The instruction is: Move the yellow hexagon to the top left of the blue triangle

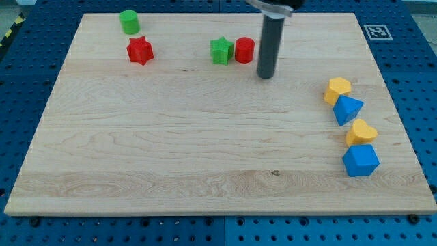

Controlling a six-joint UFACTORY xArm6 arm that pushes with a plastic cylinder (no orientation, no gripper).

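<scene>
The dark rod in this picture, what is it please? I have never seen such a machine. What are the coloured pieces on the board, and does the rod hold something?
The rod is the end of a robot arm. It has no hand; its lower end, my tip, only slides on the wooden board and pushes blocks. It holds nothing. There is one camera, looking down at the board from the front.

Near the view's top lie a green cylinder, a red star, a green star and a red cylinder. My tip stands just right of the red cylinder.

At the view's right lie a yellow hexagon, a blue triangle, a yellow heart and a blue cube.
</scene>
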